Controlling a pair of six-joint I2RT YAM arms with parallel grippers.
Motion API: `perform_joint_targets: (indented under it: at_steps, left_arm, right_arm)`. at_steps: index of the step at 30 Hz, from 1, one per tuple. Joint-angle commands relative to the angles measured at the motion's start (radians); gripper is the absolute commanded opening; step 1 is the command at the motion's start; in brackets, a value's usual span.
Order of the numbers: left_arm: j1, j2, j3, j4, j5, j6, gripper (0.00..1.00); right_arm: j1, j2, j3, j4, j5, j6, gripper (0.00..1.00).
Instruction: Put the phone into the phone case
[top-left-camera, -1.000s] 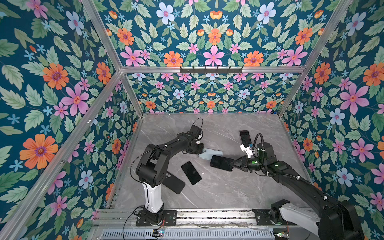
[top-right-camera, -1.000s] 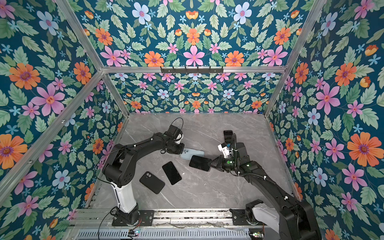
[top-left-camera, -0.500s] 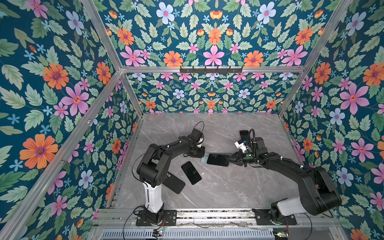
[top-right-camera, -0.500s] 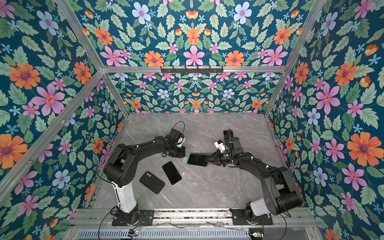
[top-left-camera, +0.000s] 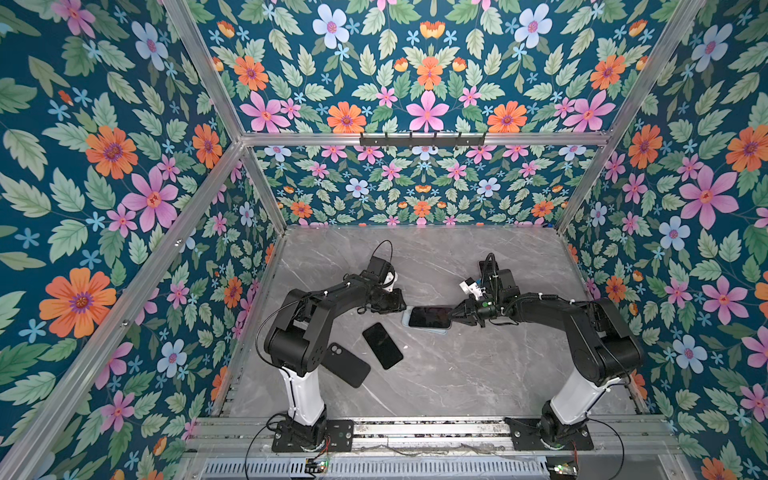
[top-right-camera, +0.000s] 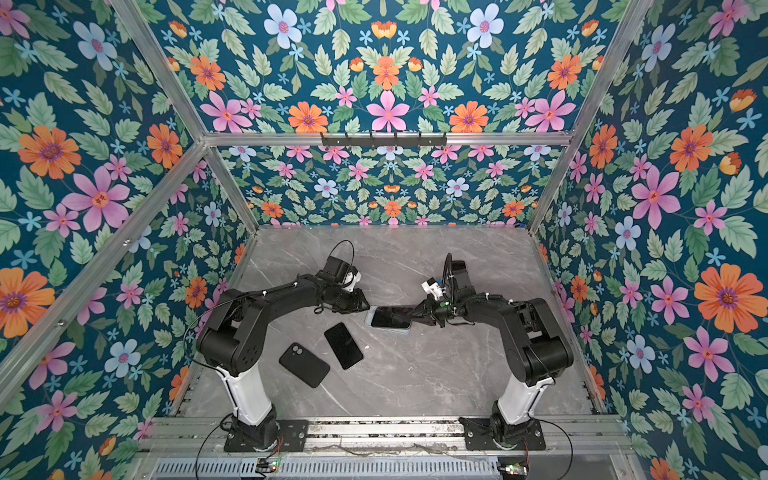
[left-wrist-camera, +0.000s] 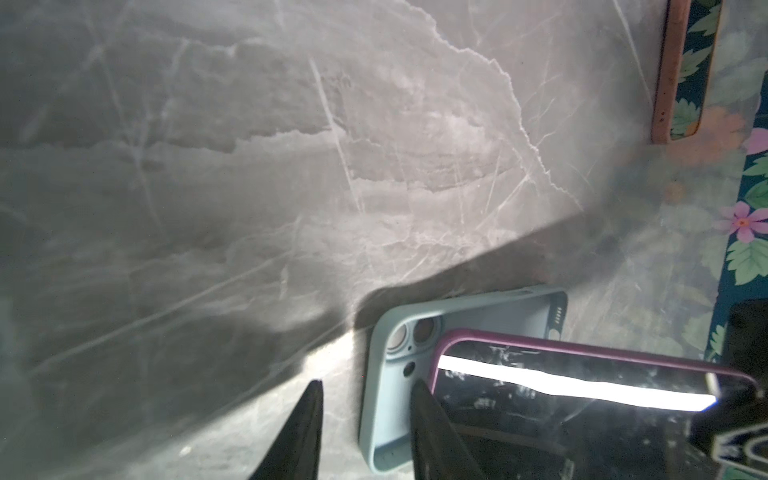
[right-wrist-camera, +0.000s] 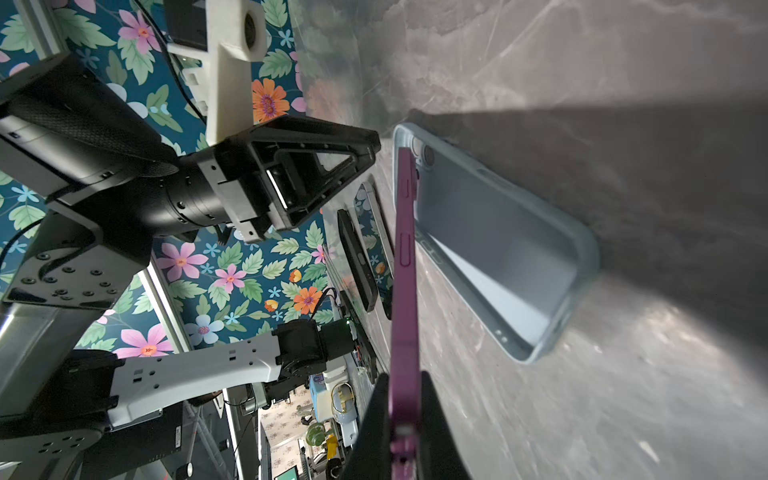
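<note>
- The grey marbled tabletop (top-left-camera: 457, 374) is carrying everything. A black case (top-left-camera: 345, 365) and a spare dark phone (top-left-camera: 382, 345) are lying flat near the left arm's base, well apart from the work and not getting in its way.
- The light-blue phone case (left-wrist-camera: 382, 374) is lying open side up in the middle of the tabletop, between the two arms. Its camera cutout is pointing toward the left arm, so it is ready to receive the phone.
- The phone (right-wrist-camera: 405, 270), purple-edged and screen up, is hanging tilted over the case and is not seated yet. Its far end is sitting low, close to the camera cutout, while its held end is riding higher, probably so the far end can tuck in first.
- The right gripper (right-wrist-camera: 405, 384) is clamping the phone's near end, pinching front against back, which is leaving the long edges free to drop inside the case walls.
- The left gripper (left-wrist-camera: 366, 384) is standing with its fingers apart, straddling the case's camera-end wall without squeezing it, seemingly acting as a stop against sliding.
</note>
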Motion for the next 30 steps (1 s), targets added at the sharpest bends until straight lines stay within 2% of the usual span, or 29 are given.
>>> perform_joint_targets:
  at_steps: [1,16,30]
  left_arm:
    - [0.003,-0.012,-0.010,0.031,0.029,-0.020,0.40]
    - [0.003,0.012,-0.061,0.113,0.089,-0.067,0.40]
    - [-0.001,0.031,-0.068,0.132,0.108,-0.079,0.37]
  right_arm:
    - [0.002,0.025,0.013,0.014,-0.036,-0.026,0.00]
    - [0.001,0.095,0.041,-0.072,-0.036,-0.055,0.00]
    - [0.012,0.142,0.044,-0.050,-0.039,-0.048,0.00]
